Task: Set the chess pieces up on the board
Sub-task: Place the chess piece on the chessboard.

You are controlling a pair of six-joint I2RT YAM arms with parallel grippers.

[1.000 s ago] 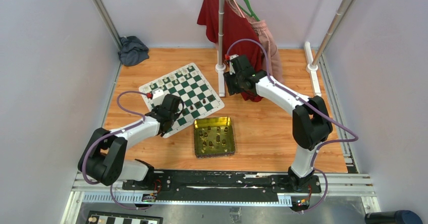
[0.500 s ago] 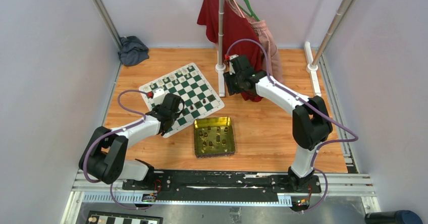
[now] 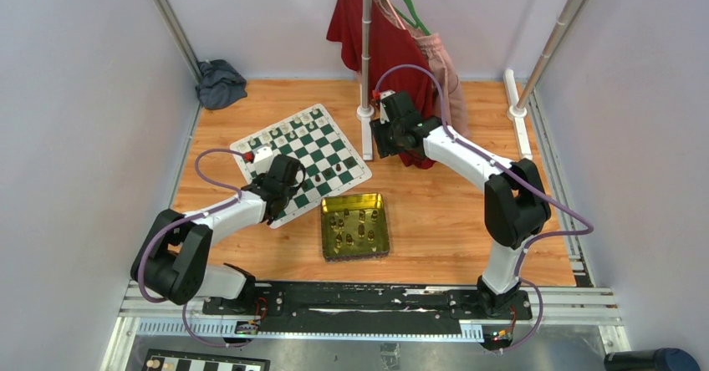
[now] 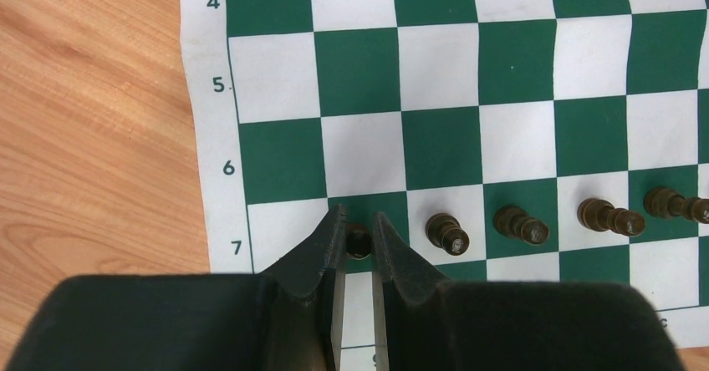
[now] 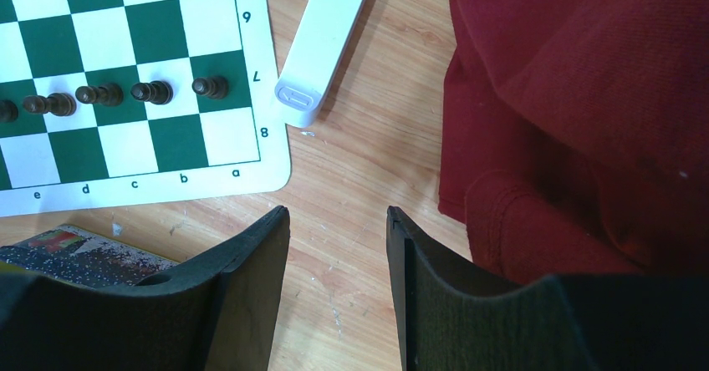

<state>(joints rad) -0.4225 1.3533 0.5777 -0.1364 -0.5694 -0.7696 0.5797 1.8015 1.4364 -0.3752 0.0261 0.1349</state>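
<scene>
The board (image 3: 330, 141) lies left of centre on the wooden table, with cream chess pieces (image 3: 288, 126) along its far edge. My left gripper (image 3: 284, 176) is over the board's near side. In the left wrist view the left gripper (image 4: 358, 225) is shut on a dark brown pawn (image 4: 359, 240) over a green square in row 7. Several dark pawns (image 4: 446, 232) stand in the same row to its right. My right gripper (image 5: 337, 214) is open over bare wood beside the board's corner (image 5: 251, 166), with nothing between its fingers. More dark pieces lie in the tin (image 3: 355, 225).
The gold-green tin stands just near of the board. A white clothes-rack foot (image 5: 322, 45) and pole (image 3: 366, 45) stand by the board's right corner. Red clothing (image 5: 585, 95) hangs right of the right gripper (image 3: 386, 134). A dark cloth (image 3: 220, 83) lies at the back left.
</scene>
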